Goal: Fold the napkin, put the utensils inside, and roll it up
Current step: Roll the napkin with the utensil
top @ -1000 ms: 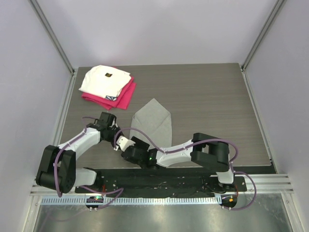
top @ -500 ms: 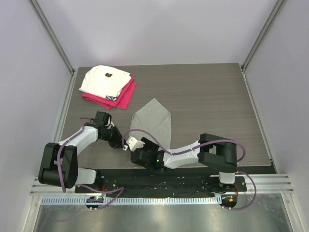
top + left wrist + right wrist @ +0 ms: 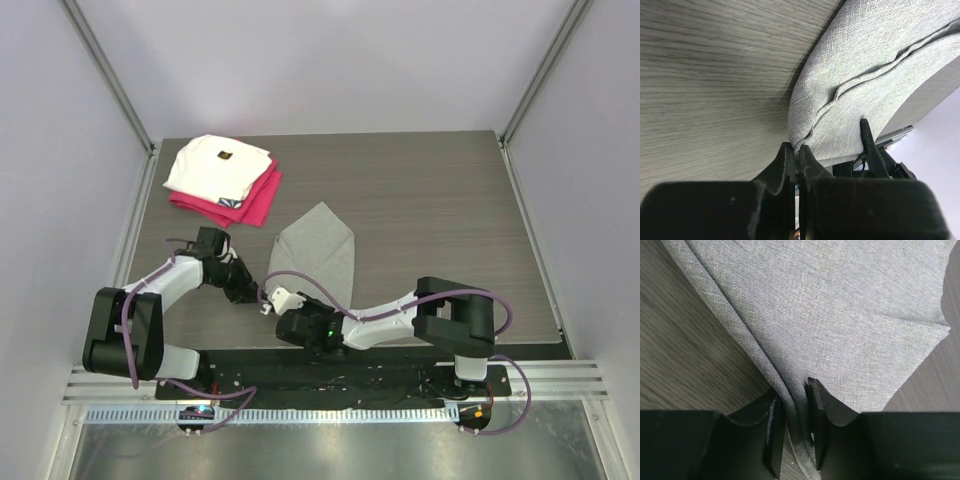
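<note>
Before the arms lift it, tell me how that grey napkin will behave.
Probably floppy: the napkin already creases into soft ridges where the right gripper pinches its edge. Likely light, since a thin fold sits between the left gripper jaws. It will probably sag between the two grips rather than hold flat.

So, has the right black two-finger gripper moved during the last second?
Yes. The right gripper has shifted toward the right, closer to the near edge of the light-grey napkin.

My overhead camera looks down from the near edge; both wrist cameras sit close, sharing the napkin (image 3: 318, 255).
</note>
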Tool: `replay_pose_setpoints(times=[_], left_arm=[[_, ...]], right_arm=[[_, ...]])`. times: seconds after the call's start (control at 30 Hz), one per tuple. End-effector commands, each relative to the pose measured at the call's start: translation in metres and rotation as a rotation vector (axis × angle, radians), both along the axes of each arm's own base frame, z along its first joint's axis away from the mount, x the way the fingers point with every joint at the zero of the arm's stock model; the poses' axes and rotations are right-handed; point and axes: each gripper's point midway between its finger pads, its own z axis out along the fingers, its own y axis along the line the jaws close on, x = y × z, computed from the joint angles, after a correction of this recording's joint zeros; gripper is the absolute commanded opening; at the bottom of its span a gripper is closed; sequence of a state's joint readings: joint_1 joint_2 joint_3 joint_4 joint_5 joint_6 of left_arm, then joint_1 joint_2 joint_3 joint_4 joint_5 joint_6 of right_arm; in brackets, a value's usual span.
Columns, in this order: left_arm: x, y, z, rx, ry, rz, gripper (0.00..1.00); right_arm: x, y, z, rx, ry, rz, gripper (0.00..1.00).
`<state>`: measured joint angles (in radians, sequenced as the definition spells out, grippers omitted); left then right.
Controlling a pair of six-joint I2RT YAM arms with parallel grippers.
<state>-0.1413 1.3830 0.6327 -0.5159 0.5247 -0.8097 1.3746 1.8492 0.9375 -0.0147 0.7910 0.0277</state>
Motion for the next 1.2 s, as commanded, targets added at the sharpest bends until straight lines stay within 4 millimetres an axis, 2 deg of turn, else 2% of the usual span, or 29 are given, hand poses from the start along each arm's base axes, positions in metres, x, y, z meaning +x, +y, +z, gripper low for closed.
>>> replay_pose_setpoints(times=[0.0, 0.07, 0.1, 0.23, 0.27, 0.33, 0.37, 0.43, 0.47, 0.57, 0.77, 0.83, 0.93, 1.03, 1.17], left_arm=[[0.009, 0.0, 0.006, -0.011, -0.03, -0.022, 0.0], [0.011, -0.002, 0.008, -0.021, -0.038, -0.024, 0.0], [0.012, -0.002, 0.008, -0.027, -0.041, -0.022, 0.04], [0.02, -0.004, 0.013, -0.037, -0.058, -0.024, 0.18], [0.023, -0.003, 0.017, -0.036, -0.07, -0.021, 0.28], [0.025, 0.001, 0.02, -0.022, -0.078, -0.021, 0.38], [0.03, 0.003, 0.023, -0.015, -0.092, -0.017, 0.48], [0.029, 0.011, 0.026, 0.029, -0.105, -0.021, 0.58], [0.03, 0.016, 0.028, 0.044, -0.111, -0.014, 0.66], [0.029, 0.032, 0.031, 0.115, -0.136, -0.005, 0.77], [0.018, 0.058, 0.033, 0.234, -0.172, 0.009, 0.82], [0.022, 0.054, 0.046, 0.214, -0.239, 0.011, 0.81], [0.023, 0.057, 0.059, 0.227, -0.307, 0.022, 0.81], [0.023, 0.054, 0.066, 0.204, -0.351, 0.035, 0.81], [0.018, 0.046, 0.068, 0.155, -0.344, 0.028, 0.79]], right_arm=[[-0.023, -0.001, -0.019, -0.041, 0.15, 0.116, 0.3], [-0.034, 0.004, -0.025, -0.028, 0.227, 0.165, 0.28], [-0.037, 0.005, -0.026, -0.022, 0.254, 0.178, 0.27], [-0.044, 0.008, -0.03, -0.014, 0.347, 0.214, 0.12], [-0.046, 0.008, -0.032, -0.011, 0.37, 0.221, 0.1], [-0.049, 0.009, -0.034, -0.001, 0.451, 0.239, 0.04], [-0.049, 0.01, -0.031, -0.002, 0.477, 0.24, 0.01], [-0.051, 0.011, -0.031, 0.018, 0.552, 0.255, 0.01], [-0.052, 0.012, -0.028, 0.018, 0.585, 0.259, 0.01], [-0.056, 0.014, -0.021, 0.052, 0.709, 0.281, 0.01], [-0.059, 0.018, -0.008, 0.113, 0.889, 0.299, 0.01], [-0.063, 0.02, -0.004, 0.145, 0.955, 0.31, 0.01], [-0.058, 0.02, 0.0, 0.195, 1.043, 0.292, 0.01], [-0.059, 0.022, 0.004, 0.242, 1.117, 0.296, 0.01], [-0.049, 0.017, 0.002, 0.314, 1.22, 0.258, 0.01]])
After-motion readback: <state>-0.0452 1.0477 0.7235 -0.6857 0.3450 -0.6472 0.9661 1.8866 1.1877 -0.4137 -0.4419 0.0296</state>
